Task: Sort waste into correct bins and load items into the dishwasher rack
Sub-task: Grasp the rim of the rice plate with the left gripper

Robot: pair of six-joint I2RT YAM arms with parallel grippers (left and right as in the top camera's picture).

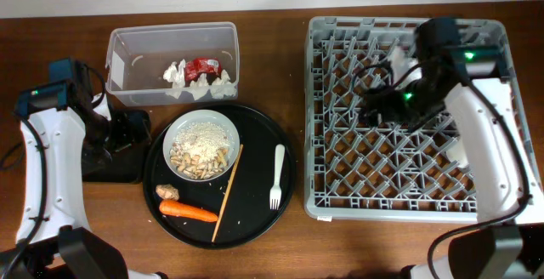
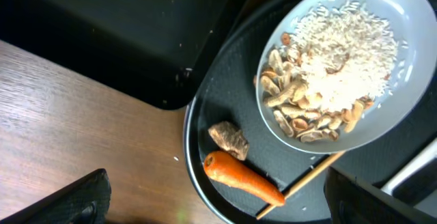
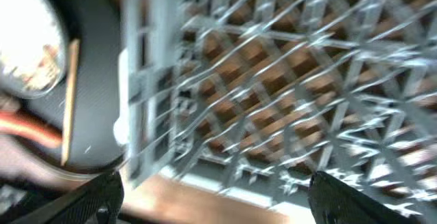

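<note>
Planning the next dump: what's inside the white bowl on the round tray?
The white bowl holds beige rice grains heaped beside brownish food scraps. The bowl's floor beneath them is covered.

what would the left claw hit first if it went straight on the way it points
Likely the carrot on the round tray, though depth is unclear.

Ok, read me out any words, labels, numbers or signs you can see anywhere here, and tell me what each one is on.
No text can be read in any view.
The small red wrapper in the clear rectangular plastic tub may carry print, but it is too small to tell.
The large grey plastic rack, the white bowl and the round black tray show no writing.
The right wrist view is too blurred to read.
</note>
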